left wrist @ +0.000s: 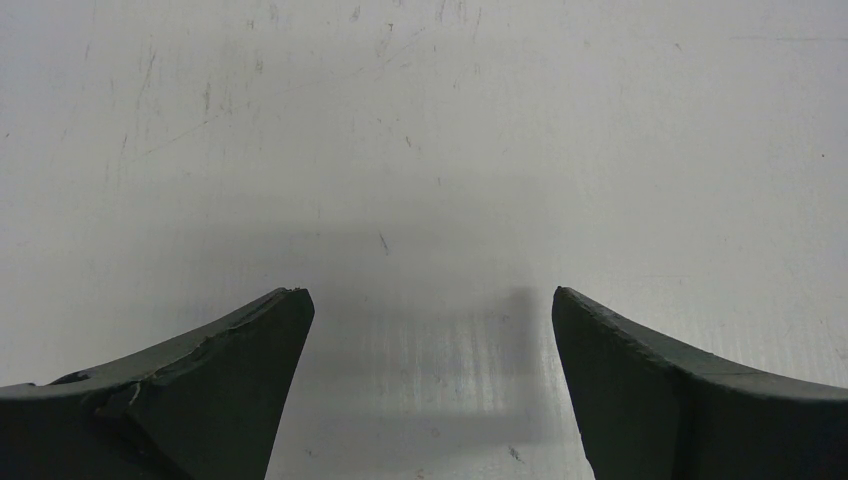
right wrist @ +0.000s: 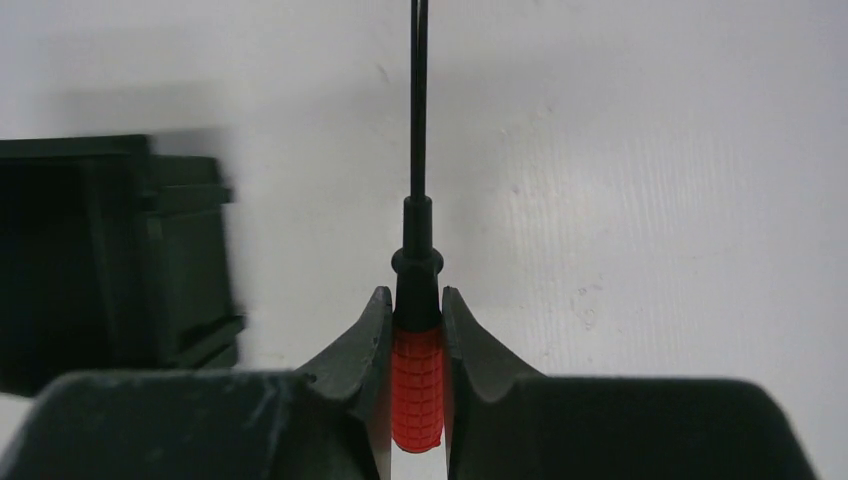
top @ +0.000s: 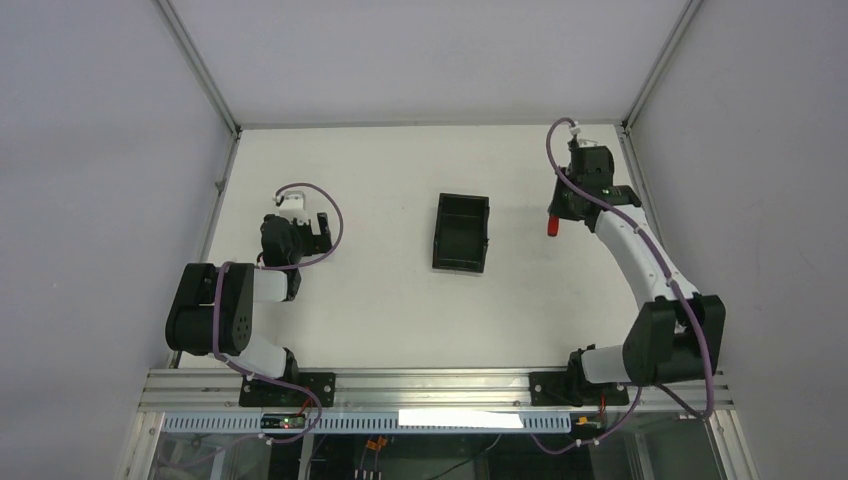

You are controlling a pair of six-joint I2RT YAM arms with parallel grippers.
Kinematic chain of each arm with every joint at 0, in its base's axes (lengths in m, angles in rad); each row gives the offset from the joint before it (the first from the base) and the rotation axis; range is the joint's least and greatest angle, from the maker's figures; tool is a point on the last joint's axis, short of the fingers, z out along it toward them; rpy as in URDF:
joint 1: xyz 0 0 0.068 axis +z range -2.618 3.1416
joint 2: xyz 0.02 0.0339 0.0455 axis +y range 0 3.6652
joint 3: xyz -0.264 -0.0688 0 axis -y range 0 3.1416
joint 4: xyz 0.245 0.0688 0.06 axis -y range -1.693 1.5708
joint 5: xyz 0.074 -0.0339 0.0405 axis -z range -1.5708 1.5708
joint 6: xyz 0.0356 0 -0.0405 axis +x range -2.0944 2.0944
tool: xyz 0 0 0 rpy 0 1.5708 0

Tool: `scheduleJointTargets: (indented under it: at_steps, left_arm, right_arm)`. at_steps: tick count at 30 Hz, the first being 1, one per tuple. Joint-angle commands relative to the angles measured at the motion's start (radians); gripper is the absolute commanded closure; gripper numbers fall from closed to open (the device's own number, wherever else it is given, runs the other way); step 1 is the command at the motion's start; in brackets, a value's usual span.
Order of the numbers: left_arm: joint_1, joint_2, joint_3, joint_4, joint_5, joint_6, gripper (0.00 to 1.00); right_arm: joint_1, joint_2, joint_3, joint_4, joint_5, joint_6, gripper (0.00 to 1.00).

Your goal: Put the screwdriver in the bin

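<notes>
The screwdriver (right wrist: 416, 385) has a red ribbed handle, a black collar and a thin dark shaft pointing away from the wrist camera. My right gripper (right wrist: 416, 305) is shut on its handle and collar. From above, the red handle (top: 551, 226) pokes out below my right gripper (top: 562, 212), to the right of the bin. The bin (top: 461, 232) is a black open-top tray at mid-table; its end wall shows at the left of the right wrist view (right wrist: 120, 260). My left gripper (left wrist: 430, 300) is open and empty over bare table, far left of the bin (top: 300, 235).
The white table (top: 380, 300) is framed by aluminium posts and grey walls. The left arm sits folded near the table's left edge. The right arm reaches along the right edge toward the far right corner.
</notes>
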Motion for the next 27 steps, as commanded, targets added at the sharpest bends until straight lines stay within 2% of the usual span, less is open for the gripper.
scheduleJointTargets:
  at_steps: [1, 5, 12, 17, 27]
  left_arm:
    - [0.004, -0.023, -0.002, 0.031, 0.01, -0.003, 0.01]
    - [0.004, -0.022, -0.002, 0.03, 0.009, -0.003, 0.01]
    - [0.004, -0.023, -0.002, 0.03, 0.009, -0.003, 0.01]
    - [0.004, -0.023, -0.002, 0.03, 0.009, -0.003, 0.01]
    - [0.004, -0.023, -0.002, 0.03, 0.008, -0.003, 0.01]
  right_arm:
    - [0.096, -0.129, 0.086, -0.015, -0.154, 0.0, 0.87]
    - [0.237, -0.146, 0.125, 0.012, -0.207, -0.061, 0.85]
    - [0.385, -0.034, 0.191, 0.072, -0.219, -0.093, 0.84]
    - [0.44, 0.08, 0.209, 0.109, -0.206, -0.116, 0.83]
    - [0.487, 0.253, 0.186, 0.165, -0.062, -0.168, 0.77]
